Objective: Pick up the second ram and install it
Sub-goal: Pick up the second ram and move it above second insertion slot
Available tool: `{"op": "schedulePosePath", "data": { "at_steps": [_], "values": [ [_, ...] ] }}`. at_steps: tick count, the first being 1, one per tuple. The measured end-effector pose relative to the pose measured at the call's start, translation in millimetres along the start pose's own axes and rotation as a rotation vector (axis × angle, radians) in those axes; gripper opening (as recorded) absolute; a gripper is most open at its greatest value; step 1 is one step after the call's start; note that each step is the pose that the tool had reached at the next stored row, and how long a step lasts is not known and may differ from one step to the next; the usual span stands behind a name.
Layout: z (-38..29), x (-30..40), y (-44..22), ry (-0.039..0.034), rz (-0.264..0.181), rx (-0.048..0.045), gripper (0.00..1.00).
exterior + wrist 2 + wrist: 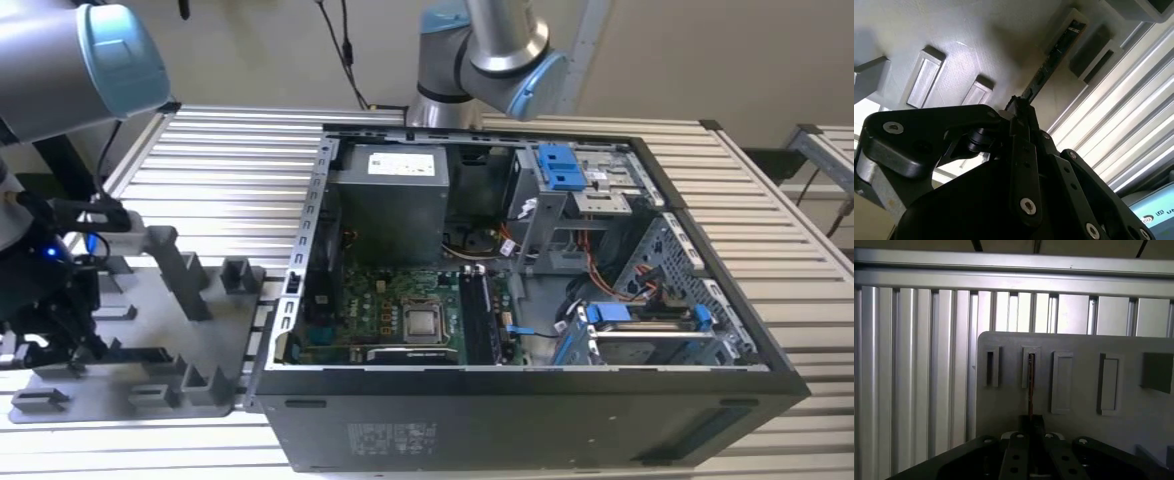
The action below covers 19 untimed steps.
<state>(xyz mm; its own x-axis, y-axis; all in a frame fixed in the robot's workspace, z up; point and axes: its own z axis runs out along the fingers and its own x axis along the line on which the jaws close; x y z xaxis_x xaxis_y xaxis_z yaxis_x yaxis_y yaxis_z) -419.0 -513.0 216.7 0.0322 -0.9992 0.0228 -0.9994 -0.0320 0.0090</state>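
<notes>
The gripper [1031,421] hung over a gray holder plate [1079,390] that lay on the table of long metal slats [214,160]. In both wrist views its two dark fingers [1019,125] were pressed together on the second ram [1046,70], pinching the near end of that thin dark strip. The strip's far end sat in one of the raised slots on the plate. In the first wrist view the strip showed edge-on, like a thin line, running from its slot down to the fingertips. More slots [1062,382] of the same kind stood in a row on either side of it. I could not tell how deep the strip sat in its slot. In the exterior view the plate lay at the exterior view's left, just beside the big open computer case [534,425]. Inside the case lay a green board [367,300] with a square silver chip [424,322] on it. Blue plastic brackets [561,166] sat near the far side of the case. A gray arm with a blue joint [487,50] stood behind the case, well apart from the plate.
</notes>
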Motion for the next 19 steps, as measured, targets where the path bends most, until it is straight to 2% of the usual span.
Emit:
{"op": "schedulePosePath", "data": {
  "at_steps": [6,19],
  "values": [
    [-4.6,0.1,0.1,0.0001,0.000,-0.0001,0.14],
    [-21.3,0.5,0.3,0.0000,0.001,-0.0001,0.14]
  ]
}}
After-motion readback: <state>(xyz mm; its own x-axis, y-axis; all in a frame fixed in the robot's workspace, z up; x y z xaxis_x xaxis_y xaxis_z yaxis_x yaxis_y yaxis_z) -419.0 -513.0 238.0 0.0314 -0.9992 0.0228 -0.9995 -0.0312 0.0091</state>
